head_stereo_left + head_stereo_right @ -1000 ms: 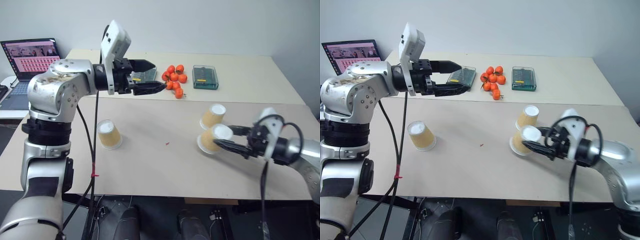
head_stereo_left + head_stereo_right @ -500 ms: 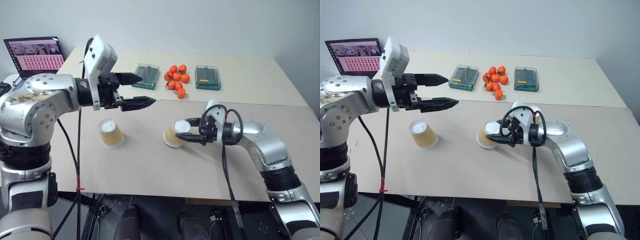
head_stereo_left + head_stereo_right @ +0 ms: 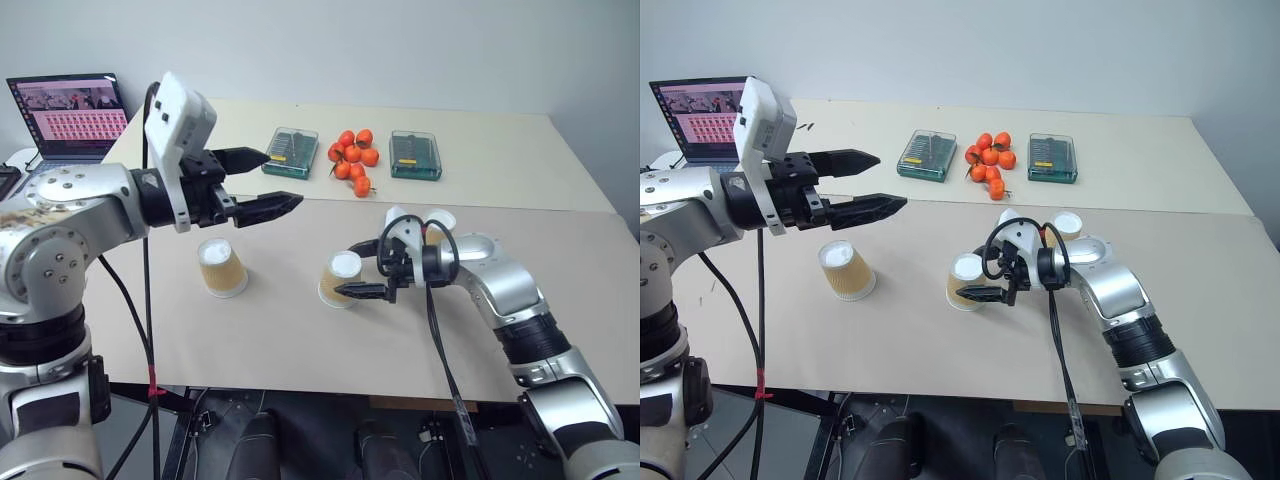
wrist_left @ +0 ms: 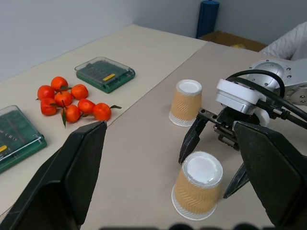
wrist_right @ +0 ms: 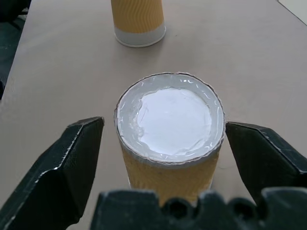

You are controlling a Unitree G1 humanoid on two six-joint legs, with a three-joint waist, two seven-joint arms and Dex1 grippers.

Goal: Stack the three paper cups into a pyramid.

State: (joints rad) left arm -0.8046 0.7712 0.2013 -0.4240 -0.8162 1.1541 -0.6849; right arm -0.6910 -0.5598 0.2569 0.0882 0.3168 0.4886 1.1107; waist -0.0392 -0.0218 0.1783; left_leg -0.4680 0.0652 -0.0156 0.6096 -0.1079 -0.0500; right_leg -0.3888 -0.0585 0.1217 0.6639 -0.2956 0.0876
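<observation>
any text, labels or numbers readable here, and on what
None can be read.
laptop screen: rows of small pictures, any text too small to read.
left green case: a yellow label, too blurred to read.
right green case: markings too small to read.
paper cups: plain ribbed paper, no print.
</observation>
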